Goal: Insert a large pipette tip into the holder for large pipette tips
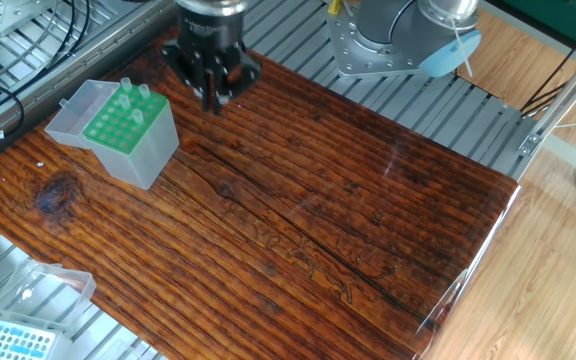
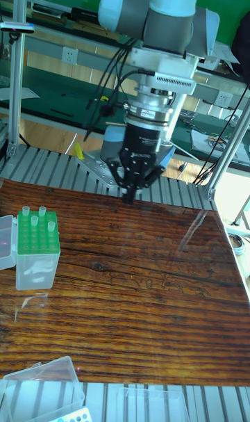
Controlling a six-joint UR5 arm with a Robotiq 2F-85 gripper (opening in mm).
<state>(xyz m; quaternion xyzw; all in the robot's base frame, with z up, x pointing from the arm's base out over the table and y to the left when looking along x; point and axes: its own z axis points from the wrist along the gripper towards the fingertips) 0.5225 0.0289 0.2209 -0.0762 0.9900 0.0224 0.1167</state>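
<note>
The holder for large pipette tips (image 1: 128, 128) stands at the table's left, a translucent box with a green hole plate and its clear lid (image 1: 71, 112) folded open to the left. Four short translucent tips (image 1: 135, 117) stand upright in its holes. In the tall fixed view the holder (image 2: 36, 247) is at the left edge. My gripper (image 1: 213, 103) hangs just right of the holder, well above the wood, with its fingers pointing down. They meet at a point, so the gripper (image 2: 130, 198) looks shut. No large pipette tip shows between the fingers.
A flatter box with a light blue grid top (image 1: 8, 342) and a clear lid (image 1: 46, 284) sits at the front left corner. The arm's metal base (image 1: 378, 45) is at the back. Cables (image 1: 28, 60) run along the left rail. The table edge (image 1: 478, 250) lies to the right.
</note>
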